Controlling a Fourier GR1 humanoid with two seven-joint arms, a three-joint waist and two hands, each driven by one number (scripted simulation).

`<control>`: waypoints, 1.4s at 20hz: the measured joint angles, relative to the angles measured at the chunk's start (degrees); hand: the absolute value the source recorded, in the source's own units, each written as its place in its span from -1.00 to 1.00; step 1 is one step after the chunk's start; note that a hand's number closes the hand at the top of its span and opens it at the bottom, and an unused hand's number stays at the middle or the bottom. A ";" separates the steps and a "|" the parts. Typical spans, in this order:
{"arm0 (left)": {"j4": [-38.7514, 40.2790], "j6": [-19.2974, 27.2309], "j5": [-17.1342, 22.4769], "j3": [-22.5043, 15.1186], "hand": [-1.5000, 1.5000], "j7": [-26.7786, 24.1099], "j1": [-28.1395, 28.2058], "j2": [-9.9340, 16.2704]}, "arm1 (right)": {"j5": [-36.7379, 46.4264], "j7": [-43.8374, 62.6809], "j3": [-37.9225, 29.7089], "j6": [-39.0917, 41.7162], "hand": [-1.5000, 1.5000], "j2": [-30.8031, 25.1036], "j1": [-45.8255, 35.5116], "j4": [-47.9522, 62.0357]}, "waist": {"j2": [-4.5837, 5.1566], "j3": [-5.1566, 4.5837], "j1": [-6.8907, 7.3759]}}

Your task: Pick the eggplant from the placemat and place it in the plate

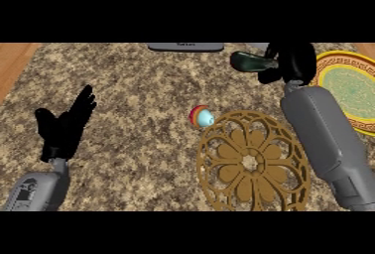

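A dark green-black eggplant (249, 61) hangs over the granite counter at the upper right, with my right hand (289, 62) curled round its right end. It is well off the round brown lattice placemat (253, 163), which lies lower centre-right with nothing on it. The yellow-rimmed plate (344, 92) with a green centre lies at the right edge, just right of my right hand and partly cut off by the view. My left hand (66, 126) rests open at the left, fingers up.
A small ball (203, 117) in red, yellow and light blue sits at the placemat's upper left rim. A grey flat object (185, 46) lies at the counter's far edge. Wooden floor (15, 59) shows past the counter's left edge.
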 measured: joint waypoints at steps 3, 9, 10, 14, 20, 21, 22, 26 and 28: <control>-0.07 -0.35 0.08 0.17 0.00 -0.47 0.87 0.00 | 4.22 4.59 -0.81 -5.47 1.00 -1.40 -1.70 0.34 | -0.10 0.00 -0.28; -0.91 -0.39 -0.10 0.84 0.00 0.07 1.57 -0.04 | 4.86 7.94 -5.58 -11.95 1.00 -3.67 -1.09 0.76 | -0.20 0.03 -0.80; -0.90 -0.41 -0.32 0.84 0.00 -0.35 1.96 -0.15 | 4.16 7.66 -6.59 -12.70 1.00 -4.13 -0.58 0.68 | -0.21 0.04 -0.86; -1.07 -0.53 -0.79 0.96 0.00 -0.58 2.24 -0.58 | 1.15 5.14 -10.86 -14.60 1.00 -7.06 0.01 2.84 | -0.14 0.05 -0.84; -0.14 -1.55 -0.70 2.15 0.00 -0.05 0.69 -0.23 | -2.90 -1.47 -16.39 -16.77 1.00 -12.18 0.90 10.24 | 0.01 0.08 -0.63; -1.55 -1.45 -0.82 1.82 0.00 0.48 1.55 -0.39 | -3.85 -3.31 -17.32 -16.70 1.00 -13.46 1.67 11.17 | -0.02 0.08 -0.53; -2.15 -1.21 -1.00 1.49 0.00 0.95 1.67 -0.84 | -4.41 -4.89 -18.06 -16.67 1.00 -14.54 1.52 12.95 | 0.02 0.10 -0.44; -1.42 -2.12 -0.77 2.36 0.00 0.18 1.67 -0.51 | -6.04 -9.52 -19.85 -14.98 1.00 -17.38 2.78 18.72 | 0.09 0.09 -0.39; -0.62 -2.09 -0.95 2.50 0.00 0.14 0.62 -0.59 | -7.03 -12.12 -20.62 -12.68 1.00 -18.65 3.06 21.97 | 0.28 0.12 -0.20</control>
